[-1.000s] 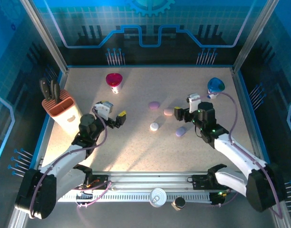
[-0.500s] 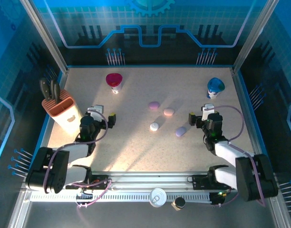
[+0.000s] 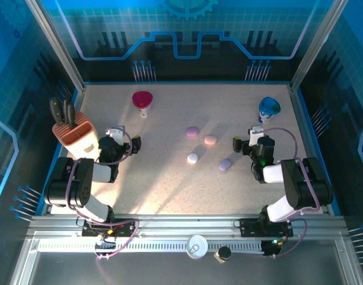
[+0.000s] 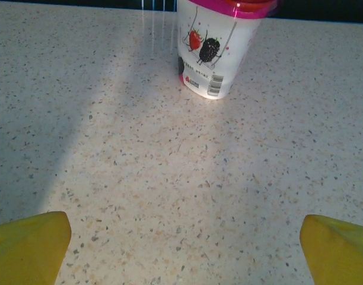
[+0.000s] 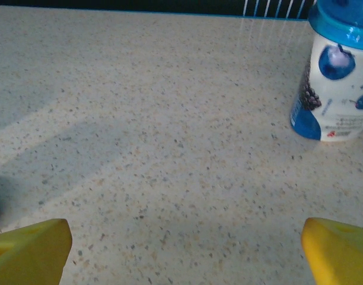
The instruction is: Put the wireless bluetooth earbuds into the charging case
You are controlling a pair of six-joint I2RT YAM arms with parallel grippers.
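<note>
Several closed oval charging cases lie mid-table: a purple-pink one [image 3: 192,131], a pink one [image 3: 210,140], a white one [image 3: 193,158] and a lilac one [image 3: 225,164]. The earbuds are out of view. My left gripper [image 3: 124,140] sits low on the left of the table, well away from the cases. It is open, and its yellow fingertips [image 4: 28,246] stand wide apart over bare table. My right gripper [image 3: 249,141] rests just right of the lilac case. It is open too, with nothing between its yellow fingertips [image 5: 28,249].
A pink-lidded berry cup [image 3: 142,101] [image 4: 220,44] stands ahead of the left gripper. Ahead of the right one is a blue-lidded cup [image 3: 268,107] [image 5: 338,77]. An orange knife block [image 3: 75,135] stands at the far left. A white lid [image 3: 197,246] lies on the front rail.
Both arms have drawn back and folded down toward their own sides, the left toward the knife block, the right toward the blue cup. The cases have not moved.
</note>
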